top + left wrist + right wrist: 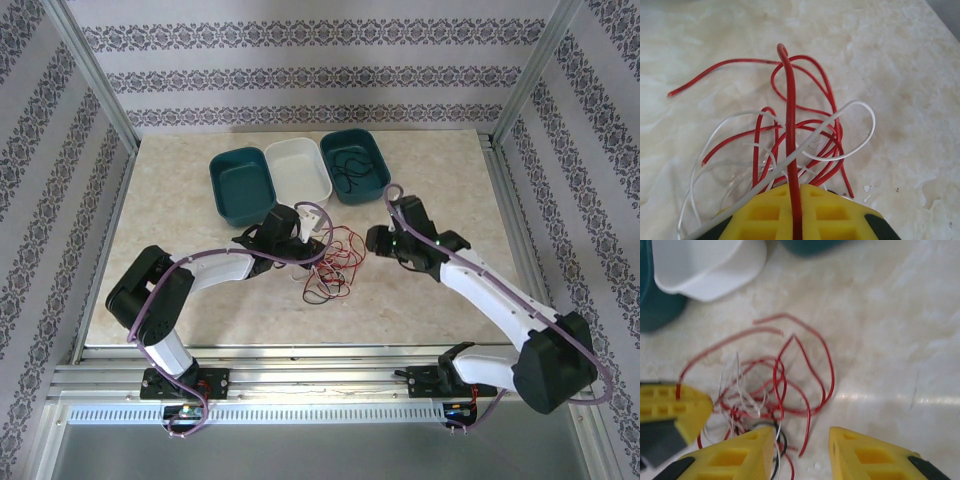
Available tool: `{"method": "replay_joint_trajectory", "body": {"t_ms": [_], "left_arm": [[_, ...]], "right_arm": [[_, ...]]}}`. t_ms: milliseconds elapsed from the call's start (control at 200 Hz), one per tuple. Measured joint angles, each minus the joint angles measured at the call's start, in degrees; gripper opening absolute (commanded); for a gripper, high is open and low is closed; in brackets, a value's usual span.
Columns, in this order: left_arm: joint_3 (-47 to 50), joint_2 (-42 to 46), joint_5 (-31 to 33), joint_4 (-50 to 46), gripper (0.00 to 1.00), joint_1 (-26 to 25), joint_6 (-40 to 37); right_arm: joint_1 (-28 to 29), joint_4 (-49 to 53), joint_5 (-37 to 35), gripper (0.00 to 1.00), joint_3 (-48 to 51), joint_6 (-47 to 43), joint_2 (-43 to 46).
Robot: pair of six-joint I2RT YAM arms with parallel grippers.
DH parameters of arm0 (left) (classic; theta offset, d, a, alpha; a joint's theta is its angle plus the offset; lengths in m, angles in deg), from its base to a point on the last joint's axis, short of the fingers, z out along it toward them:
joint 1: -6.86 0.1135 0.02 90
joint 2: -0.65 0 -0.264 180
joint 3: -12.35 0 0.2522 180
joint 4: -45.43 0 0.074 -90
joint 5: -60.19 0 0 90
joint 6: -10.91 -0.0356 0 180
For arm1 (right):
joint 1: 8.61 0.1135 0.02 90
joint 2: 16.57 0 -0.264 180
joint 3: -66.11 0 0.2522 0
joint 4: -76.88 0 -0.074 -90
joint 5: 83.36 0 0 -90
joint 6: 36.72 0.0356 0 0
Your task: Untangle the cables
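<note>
The cables (335, 268) lie in a loose tangle of red and white loops between the two arms. My left gripper (306, 232) is at the tangle's left side. In the left wrist view its yellow fingers (765, 210) are shut (795, 187) on one red cable (789, 115), which rises straight out from between them; a white cable (810, 140) slants across it. My right gripper (373, 241) hovers at the tangle's right side, open (801, 440). A red cable end (807, 435) lies on the table in the gap, untouched. A black cable (784, 441) curls beside its left finger (745, 452).
Three bins stand behind the tangle: a teal one (243, 185), a white one (298, 168), and a teal one (356, 165) with a dark cable in it. The left gripper's yellow finger (675, 407) shows at the left of the right wrist view.
</note>
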Motion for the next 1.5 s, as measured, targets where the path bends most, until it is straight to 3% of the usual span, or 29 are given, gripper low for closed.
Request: {"method": "replay_joint_trajectory", "body": {"t_ms": [315, 645, 1039, 1499], "left_arm": [[1.5, 0.7, 1.5, -1.7, 0.09, 0.0, 7.1], [3.9, 0.8, 3.9, -1.5, 0.08, 0.3, 13.4], [5.4, 0.8, 4.5, -0.4, 0.08, 1.1, 18.2], [5.9, 0.8, 4.6, 0.4, 0.08, 1.1, 19.7]], "right_arm": [[12.0, 0.9, 0.0, 0.28, 8.0, 14.2, -0.8], [22.3, 1.2, -0.7, 0.23, 4.7, 15.8, -8.1], [24.2, 1.2, -1.0, 0.22, 1.2, 14.4, -15.6], [24.2, 2.5, -1.0, 0.4, -3.3, 14.1, -24.9]]}}
